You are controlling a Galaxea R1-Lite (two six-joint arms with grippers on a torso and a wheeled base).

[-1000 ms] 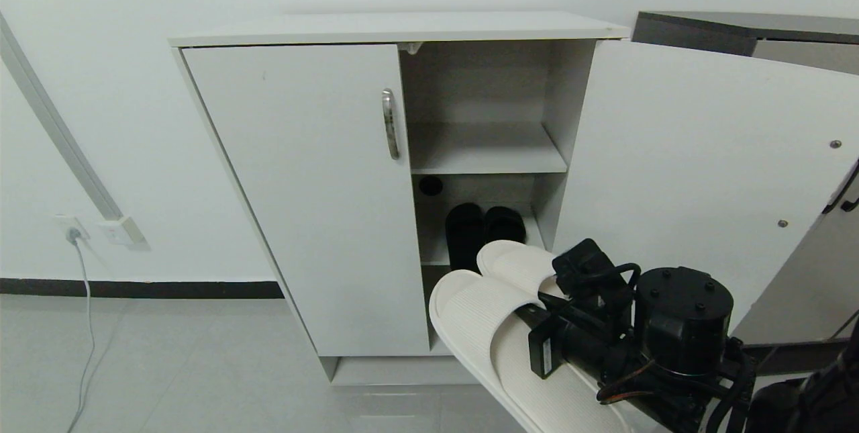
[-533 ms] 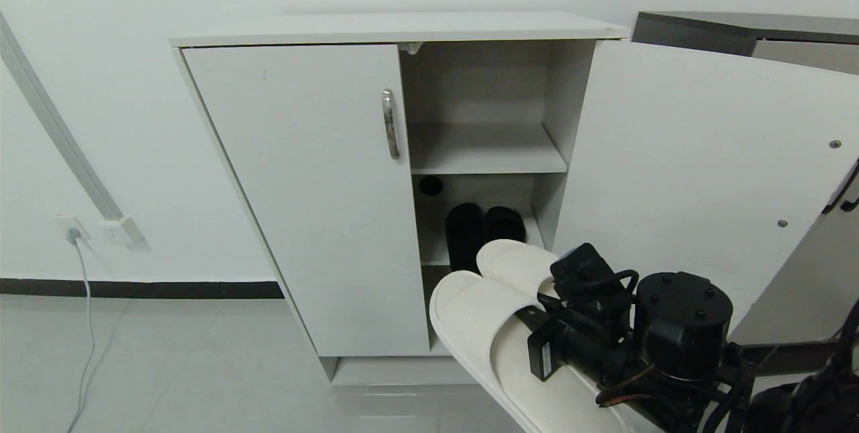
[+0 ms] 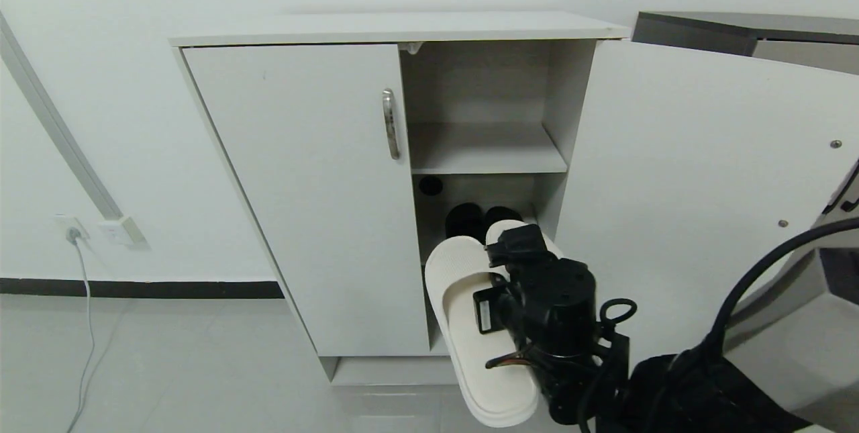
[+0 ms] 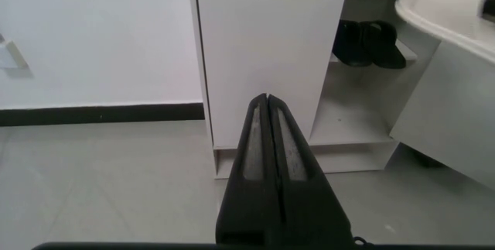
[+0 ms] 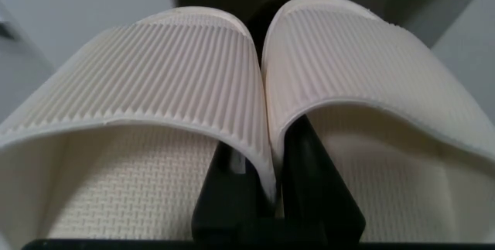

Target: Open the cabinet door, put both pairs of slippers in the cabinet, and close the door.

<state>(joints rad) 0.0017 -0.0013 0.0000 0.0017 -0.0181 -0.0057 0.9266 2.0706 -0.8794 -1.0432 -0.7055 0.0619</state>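
left end effector (image 4: 267,104): fingers pressed together | right end effector (image 5: 267,176): extended forward, clamped on white slippers (image 3: 458,282)

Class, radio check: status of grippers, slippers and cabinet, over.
Right gripper shut on ribbed white slippers, before white cabinet, right door open. Left gripper shut, empty. Black slippers already on lower shelf, directly ahead.

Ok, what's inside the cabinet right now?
Inside the cabinet, a pair of black slippers sits on the lower shelf, partly covered by the white slippers held before the opening. Whatever lies behind the shut left door is hidden.
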